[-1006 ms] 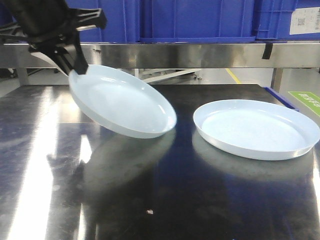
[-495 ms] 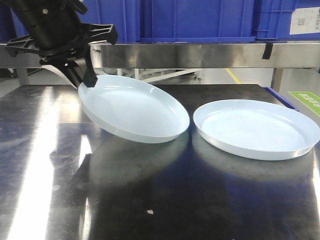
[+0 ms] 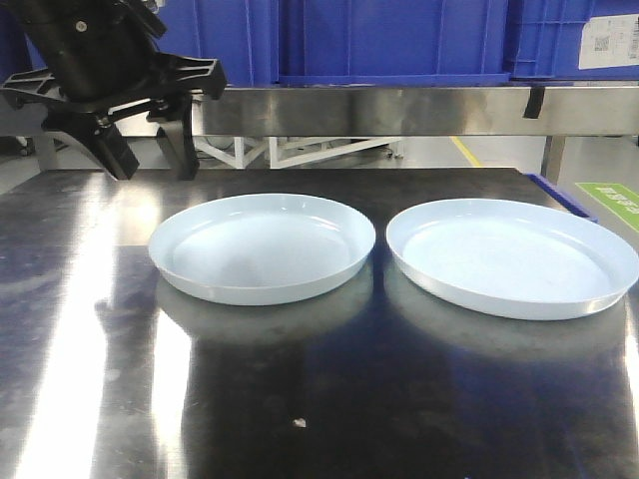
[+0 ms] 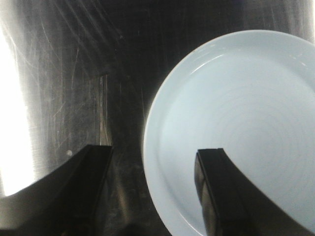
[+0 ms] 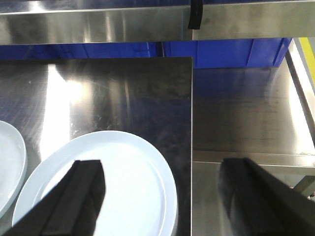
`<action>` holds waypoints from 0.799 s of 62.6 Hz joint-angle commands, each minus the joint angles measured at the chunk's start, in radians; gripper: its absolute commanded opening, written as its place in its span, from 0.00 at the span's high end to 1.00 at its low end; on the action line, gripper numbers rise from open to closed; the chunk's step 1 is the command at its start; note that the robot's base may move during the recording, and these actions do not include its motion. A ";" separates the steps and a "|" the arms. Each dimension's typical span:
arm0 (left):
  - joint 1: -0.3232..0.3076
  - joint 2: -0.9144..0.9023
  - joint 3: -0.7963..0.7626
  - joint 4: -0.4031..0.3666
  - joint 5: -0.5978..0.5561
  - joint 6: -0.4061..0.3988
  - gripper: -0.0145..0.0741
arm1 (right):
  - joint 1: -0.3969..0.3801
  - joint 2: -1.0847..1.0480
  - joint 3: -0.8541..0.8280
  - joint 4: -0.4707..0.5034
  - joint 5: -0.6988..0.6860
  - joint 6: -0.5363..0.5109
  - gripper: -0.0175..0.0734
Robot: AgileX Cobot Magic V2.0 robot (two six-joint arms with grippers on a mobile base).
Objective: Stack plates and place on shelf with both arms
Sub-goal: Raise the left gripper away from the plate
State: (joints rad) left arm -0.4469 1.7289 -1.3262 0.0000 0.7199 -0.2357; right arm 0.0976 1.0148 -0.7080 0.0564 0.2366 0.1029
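**Front view.** The left plate (image 3: 262,247) and the right plate (image 3: 511,256) lie flat side by side on the dark steel table (image 3: 329,399). Their rims are near each other but apart. The right plate's rim at 3 o'clock comes close to the table's edge. All the bare table from 5 to 8 o'clock is free, apart from a small speck (image 3: 298,422). The left gripper (image 3: 150,152) hangs at 10 o'clock above and behind the left plate, its jaws spread and holding nothing. Behind it runs a steel shelf rail (image 3: 399,108) with a strip of black tape (image 3: 534,100), and blue crates (image 3: 389,40) stand above. A white label (image 3: 607,40) on the crate at 1 o'clock carries a code square and print too small to read. The markings on the green sign (image 3: 609,198) at 3 o'clock are also unreadable.

**Left wrist view.** The left gripper (image 4: 155,150) stands wide open. One finger is over bare table (image 4: 59,73) and the other over the inside of the left plate (image 4: 236,123), so the plate's rim at 9 o'clock falls in the gap. The fingers do not touch it.

**Right wrist view.** The right gripper (image 5: 162,166) is spread and empty. The right plate (image 5: 113,182) lies at 7 o'clock, with a sliver of the left plate (image 5: 9,162) at 9. The table's edge (image 5: 191,123) runs just past the right plate's rim, and beyond it is a lower steel surface (image 5: 241,113).
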 commanded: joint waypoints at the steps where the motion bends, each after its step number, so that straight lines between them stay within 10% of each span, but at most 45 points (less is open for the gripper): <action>1: -0.009 -0.045 -0.051 0.000 -0.019 -0.009 0.39 | 0.002 -0.010 -0.037 0.002 -0.069 -0.010 0.16; 8: -0.009 -0.055 -0.086 0.000 0.009 -0.009 0.77 | 0.002 -0.010 -0.037 0.002 -0.069 -0.010 0.16; 50: 0.158 -0.514 -0.015 0.067 -0.129 -0.059 0.72 | 0.002 -0.010 -0.037 0.002 -0.068 -0.010 0.16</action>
State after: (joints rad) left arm -0.3128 1.2988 -1.3570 0.0479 0.6608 -0.2865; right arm 0.0976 1.0148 -0.7080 0.0564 0.2366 0.1029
